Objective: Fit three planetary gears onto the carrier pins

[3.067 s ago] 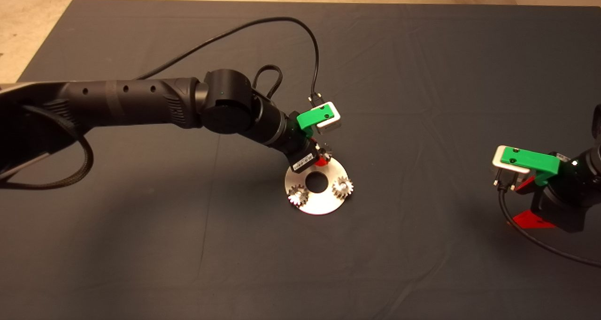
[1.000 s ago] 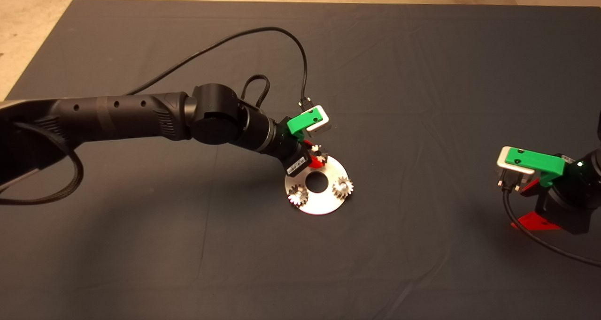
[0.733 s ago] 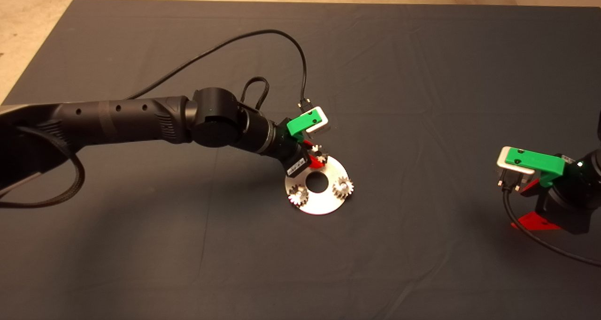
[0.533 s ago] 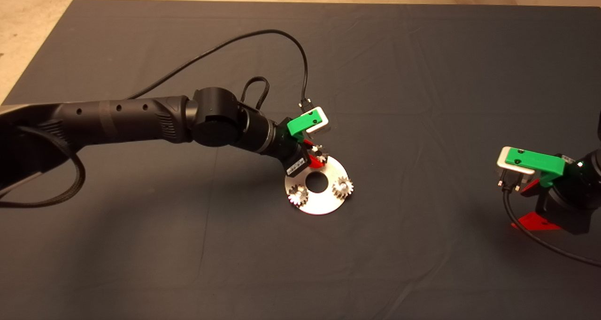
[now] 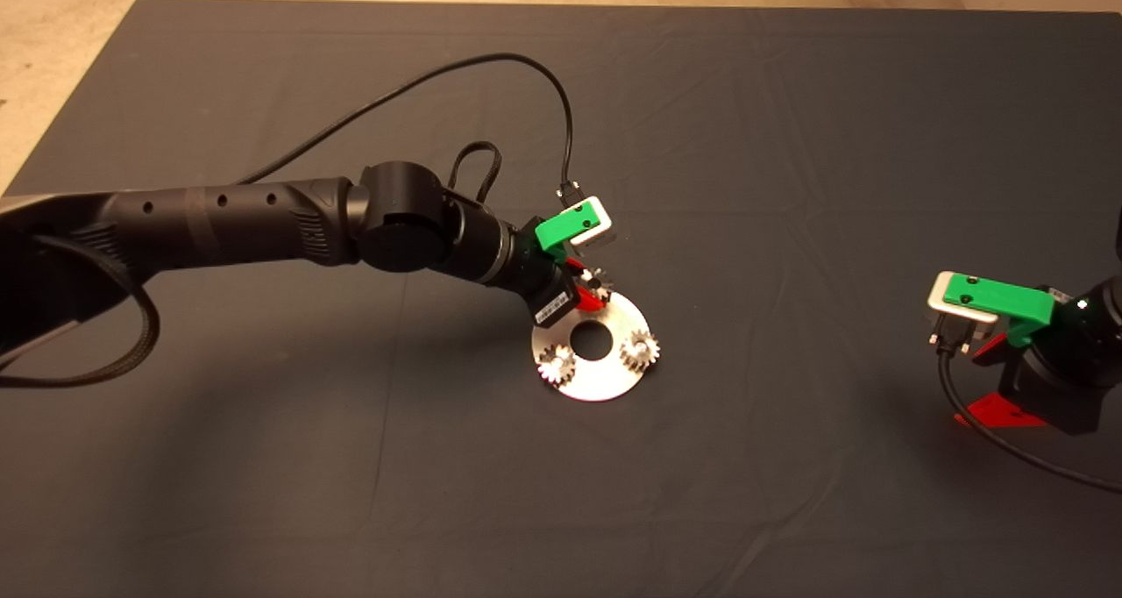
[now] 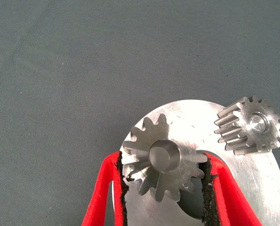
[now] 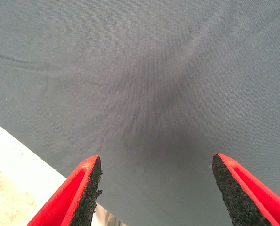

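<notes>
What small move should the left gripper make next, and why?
Probably keep the left gripper shut, bring the gear over its pin and lower it. In the left wrist view the third gear is still held above the disc, not on its pin, with the pads close at both sides. The other two gears are already mounted, so aligning and lowering the third seem left.

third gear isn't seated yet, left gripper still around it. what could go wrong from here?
1. In the left wrist view the left gripper has its pads against the third gear, which is held above the disc, not yet on a pin. Lifting before opening could pull the gear back off.
2. The neighbouring gear stands close by one finger; opening wide might nudge it.
3. The disc lies loose on the mat, so a sideways retreat could drag it.
</notes>
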You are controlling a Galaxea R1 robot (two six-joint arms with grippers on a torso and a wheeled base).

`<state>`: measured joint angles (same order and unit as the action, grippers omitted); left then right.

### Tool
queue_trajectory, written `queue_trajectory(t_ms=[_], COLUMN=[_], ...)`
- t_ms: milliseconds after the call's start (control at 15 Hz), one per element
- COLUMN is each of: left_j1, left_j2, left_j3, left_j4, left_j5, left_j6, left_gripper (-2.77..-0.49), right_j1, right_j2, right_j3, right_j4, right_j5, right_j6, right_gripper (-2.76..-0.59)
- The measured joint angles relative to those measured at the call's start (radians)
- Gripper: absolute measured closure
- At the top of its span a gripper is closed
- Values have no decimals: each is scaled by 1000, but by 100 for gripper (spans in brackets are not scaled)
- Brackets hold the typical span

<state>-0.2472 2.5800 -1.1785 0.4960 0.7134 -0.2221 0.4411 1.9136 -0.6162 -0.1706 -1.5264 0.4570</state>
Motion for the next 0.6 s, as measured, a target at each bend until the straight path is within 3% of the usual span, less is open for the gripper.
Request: queue_trajectory(t_ms=[400,600], left_j1=[-3,-16], left_j2=[2,2], left_j3=[0,0], left_j4=[-1,-1], left_j5=[16,44], left_j6=[1,2], left_gripper=[-67,-67], right_j1=[0,0], right_j2=[0,1], right_j3=[-3,-3], right_j4=[0,0], right_j5=[0,0], right_j6=[0,0], right_gripper=[-174,-174])
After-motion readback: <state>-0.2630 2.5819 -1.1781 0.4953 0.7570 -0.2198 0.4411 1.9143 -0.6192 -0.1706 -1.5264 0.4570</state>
